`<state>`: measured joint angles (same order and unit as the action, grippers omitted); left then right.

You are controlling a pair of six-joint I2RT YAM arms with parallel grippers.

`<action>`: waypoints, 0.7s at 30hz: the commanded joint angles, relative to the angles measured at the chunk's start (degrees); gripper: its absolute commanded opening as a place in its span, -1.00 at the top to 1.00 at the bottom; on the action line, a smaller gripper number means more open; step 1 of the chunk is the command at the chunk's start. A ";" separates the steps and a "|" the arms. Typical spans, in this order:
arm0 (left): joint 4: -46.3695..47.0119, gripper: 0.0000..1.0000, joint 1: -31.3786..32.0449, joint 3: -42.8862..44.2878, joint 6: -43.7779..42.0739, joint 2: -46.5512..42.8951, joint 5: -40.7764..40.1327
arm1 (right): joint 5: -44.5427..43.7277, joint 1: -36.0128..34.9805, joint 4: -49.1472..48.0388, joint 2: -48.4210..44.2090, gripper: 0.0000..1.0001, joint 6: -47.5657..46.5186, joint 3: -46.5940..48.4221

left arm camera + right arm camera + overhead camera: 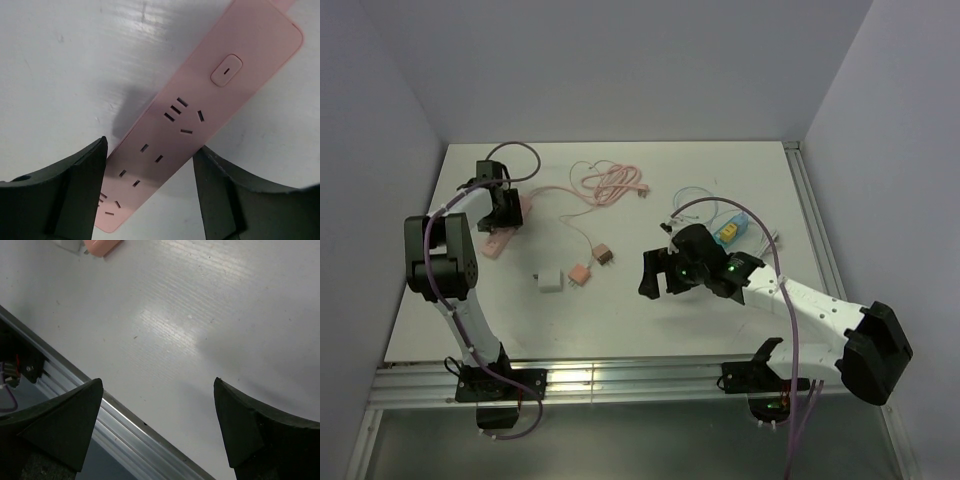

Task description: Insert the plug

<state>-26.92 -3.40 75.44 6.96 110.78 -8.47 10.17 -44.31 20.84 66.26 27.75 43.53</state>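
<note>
A white charger block (pixel 549 281) lies on the table (pixel 650 330) toward its left edge, while a yellow-and-blue connector (pixel 730 232) with a thin pale cable (pixel 695 190) sits near the right edge.

The pink power strip (pixel 210 100) lay flat, socket face up, running diagonally between the spread fingers of the left gripper (pixel 150 150). Its oval switch sat toward the end farthest from the fingers. Nearer came a five-slot socket group, then pairs of slots reaching back to the fingertips. Whether the fingers touched its long edges could not be told. The small pink plug (pixel 581 272) lay loose on its thin cord, well apart from that gripper. It was nearer the wide-open right gripper (pixel 657 288), ahead of it and off to its left.
</note>
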 commanded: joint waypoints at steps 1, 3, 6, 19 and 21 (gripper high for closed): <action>-5.33 -0.17 3.39 -5.12 15.27 -1.44 8.73 | -2.26 1.16 0.52 1.85 -0.96 -0.77 3.31; -7.44 0.18 6.29 -5.56 21.21 -0.92 8.73 | -2.35 1.25 0.34 2.91 -0.97 -0.33 3.67; -5.87 0.52 9.01 -9.60 27.11 -1.62 11.80 | -3.66 1.25 0.86 4.13 -0.97 0.20 4.37; 10.73 0.99 36.61 -25.08 53.15 -3.55 18.75 | -11.30 2.13 4.38 13.45 -0.95 0.11 14.92; 12.32 0.99 39.69 -25.78 55.60 -4.60 19.10 | -12.19 2.65 4.82 13.81 -0.95 0.20 15.27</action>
<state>-13.52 23.29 55.29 40.10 100.71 -30.76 1.32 -42.50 24.05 79.92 28.58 56.14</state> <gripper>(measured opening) 0.654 0.975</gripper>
